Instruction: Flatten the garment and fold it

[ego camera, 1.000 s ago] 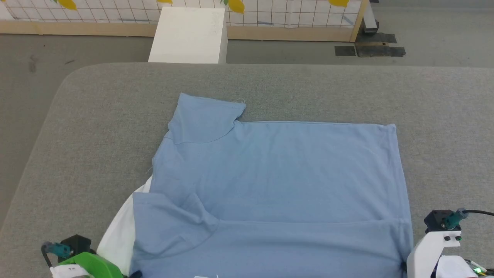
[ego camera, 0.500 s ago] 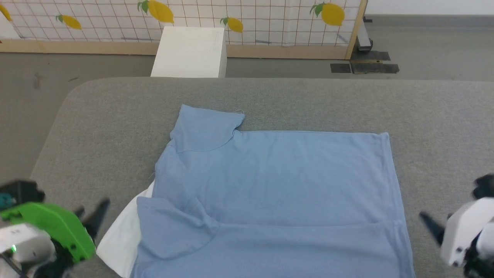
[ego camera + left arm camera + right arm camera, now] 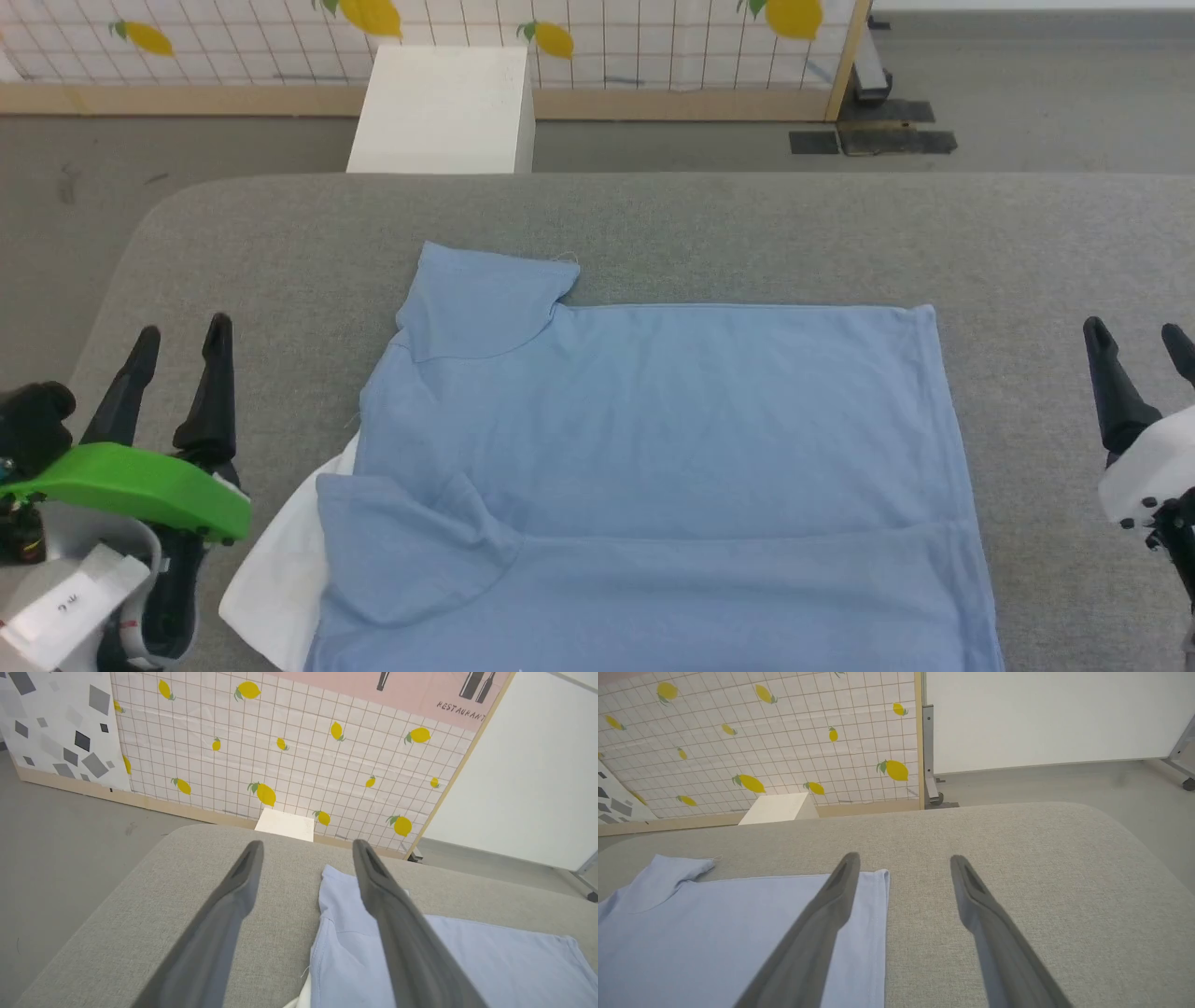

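Compared with half a second earlier, both grippers had advanced farther over the grey padded table [image 3: 747, 219]. The left gripper [image 3: 184, 329] stood left of the light blue shirt [image 3: 653, 420] and the right gripper [image 3: 1132, 329] right of it. Both had fingers apart and clear of the cloth. The shirt lay unmoved at mid-table, long axis left to right, neck end left, hem right, near strip folded over.
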### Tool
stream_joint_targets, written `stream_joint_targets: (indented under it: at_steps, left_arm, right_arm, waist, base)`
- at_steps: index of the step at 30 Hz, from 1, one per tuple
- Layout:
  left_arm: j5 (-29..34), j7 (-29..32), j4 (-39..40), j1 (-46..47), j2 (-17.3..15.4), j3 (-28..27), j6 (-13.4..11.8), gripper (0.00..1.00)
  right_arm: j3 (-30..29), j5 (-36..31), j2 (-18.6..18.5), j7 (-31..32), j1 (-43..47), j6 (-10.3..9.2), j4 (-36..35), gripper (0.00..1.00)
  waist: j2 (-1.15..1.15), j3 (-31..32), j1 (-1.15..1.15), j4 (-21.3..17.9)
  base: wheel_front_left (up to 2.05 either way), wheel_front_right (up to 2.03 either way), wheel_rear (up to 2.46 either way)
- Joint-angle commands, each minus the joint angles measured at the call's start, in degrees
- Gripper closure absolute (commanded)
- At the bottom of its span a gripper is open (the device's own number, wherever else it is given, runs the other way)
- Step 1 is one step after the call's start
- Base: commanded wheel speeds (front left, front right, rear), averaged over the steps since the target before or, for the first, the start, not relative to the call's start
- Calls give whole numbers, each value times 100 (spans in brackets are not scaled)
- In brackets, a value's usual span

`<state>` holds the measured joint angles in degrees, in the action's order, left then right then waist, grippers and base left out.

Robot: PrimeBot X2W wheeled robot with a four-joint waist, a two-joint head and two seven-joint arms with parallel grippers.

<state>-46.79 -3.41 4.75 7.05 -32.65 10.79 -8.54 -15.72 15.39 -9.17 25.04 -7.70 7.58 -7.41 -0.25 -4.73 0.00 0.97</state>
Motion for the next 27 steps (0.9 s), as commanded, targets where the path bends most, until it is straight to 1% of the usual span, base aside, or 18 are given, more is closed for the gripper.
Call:
stream_joint_targets:
  at_steps: [1, 2, 3, 6, 12, 14, 18, 22, 26, 27]
  left_arm:
    - [105, -280, -163, 148, 94, 23, 150, 0]
    - [203, -404, -294, 173, 88, 66, 211, 0]
    - [203, -571, -432, 222, 164, 70, 292, 0]
    - [264, -782, -786, 383, 240, 158, 517, 0]
    - [333, -909, -1351, 939, 360, 285, 838, 0]
    - [371, -894, -1522, 1271, 379, 357, 962, 0]
    - [446, -677, -1912, 2128, 417, 549, 1190, 0]
    - [510, -370, -2428, 3136, 464, 784, 1391, 0]
    - [399, 392, -3155, 4089, 514, 1075, 1511, 0]
    - [378, 743, -3376, 4317, 501, 1205, 1532, 0]
  right_arm:
    - [58, -51, -48, -218, -80, -9, 74, 0]
    - [63, -48, -45, -339, -90, -9, 118, 0]
    - [68, -61, -48, -435, -89, -9, 182, 0]
    - [84, -100, -38, -632, -115, -9, 294, 0]
    - [135, -231, 49, -779, -268, -9, 310, 0]
    - [170, -297, 78, -781, -367, -9, 255, 0]
    - [225, -426, 182, -747, -620, -9, 130, 0]
    - [358, -574, 317, -715, -895, -9, 66, 0]
    - [554, -665, 437, -721, -1089, -9, 2, 0]
    - [594, -681, 465, -730, -1114, -9, -10, 0]
  waist:
    - [25, -119, 0, 17]
    - [25, -166, 0, 21]
    - [25, -221, 0, 31]
    - [25, -376, 0, 55]
    - [25, -804, 0, 92]
    - [25, -985, 0, 104]
    - [25, -1375, 0, 84]
    - [25, -1733, 0, -16]
    - [25, -2037, 0, -198]
    - [25, -2095, 0, -250]
  base:
    - [0, 0, 0]
    - [0, 0, 0]
    - [0, 0, 0]
    - [0, 0, 0]
    - [0, 0, 0]
    - [0, 0, 0]
    - [0, 0, 0]
    - [0, 0, 0]
    - [0, 0, 0]
    - [0, 0, 0]
